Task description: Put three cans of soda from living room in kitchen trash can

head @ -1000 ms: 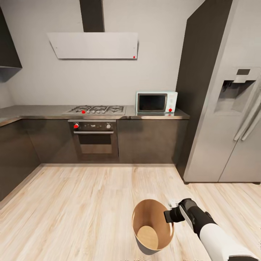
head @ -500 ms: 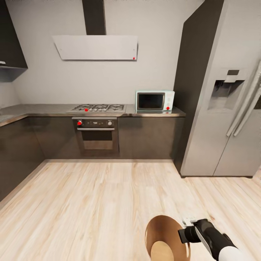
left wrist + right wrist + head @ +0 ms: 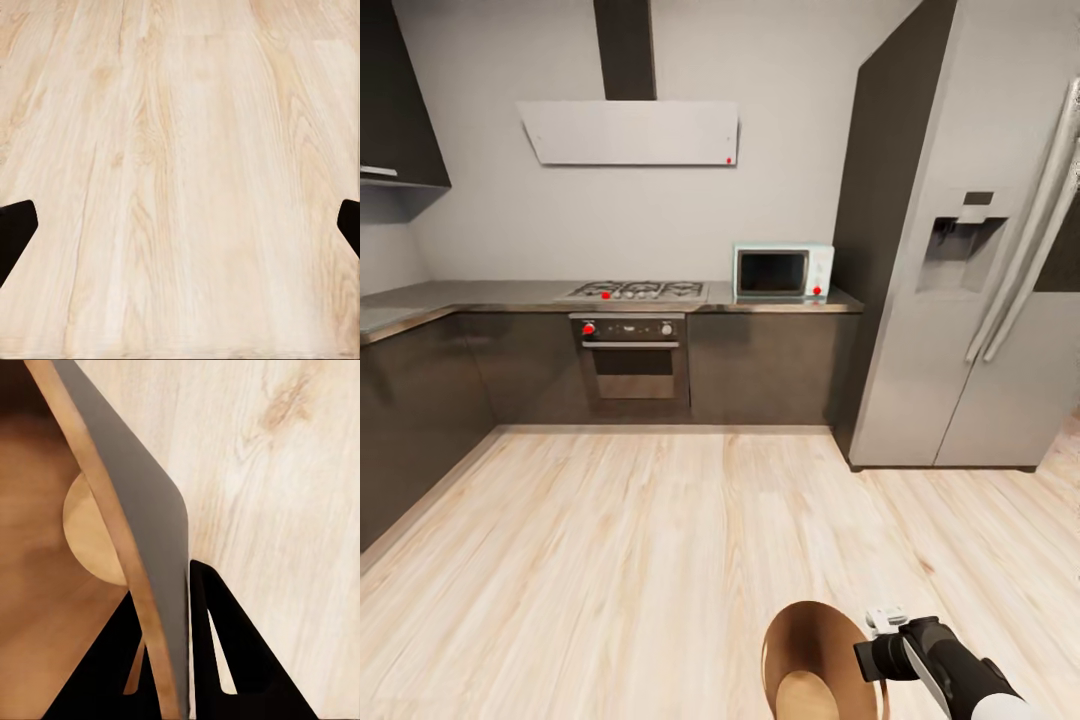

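The tash can (image 3: pixel 805 650) stands low in the head view, tilted, with its brown inside and bare round bottom facing me. My right gripper (image 3: pixel 872 652) is shut on its right wall near the rim. The right wrist view shows this wall (image 3: pixel 142 525) pinched between the two dark fingers (image 3: pixel 229 649), one inside the bin and one outside. My left gripper (image 3: pixel 180 229) is open over bare wood floor, with nothing between its tips. The cans of soda are out of view. The kitchen lies ahead of me.
Dark cabinets (image 3: pixel 770 365) run along the back wall with a gas hob (image 3: pixel 635 290), an oven (image 3: pixel 635 358), a pale microwave (image 3: pixel 782 272) and a white hood (image 3: pixel 630 132). A steel fridge (image 3: pixel 970 300) stands at the right. More cabinets (image 3: pixel 405 410) line the left. Light wood floor (image 3: pixel 640 540) lies between.
The whole picture has shifted, so the camera has moved. The bin and my right gripper now sit lower and further right in the head view, the grip on the wall unchanged.
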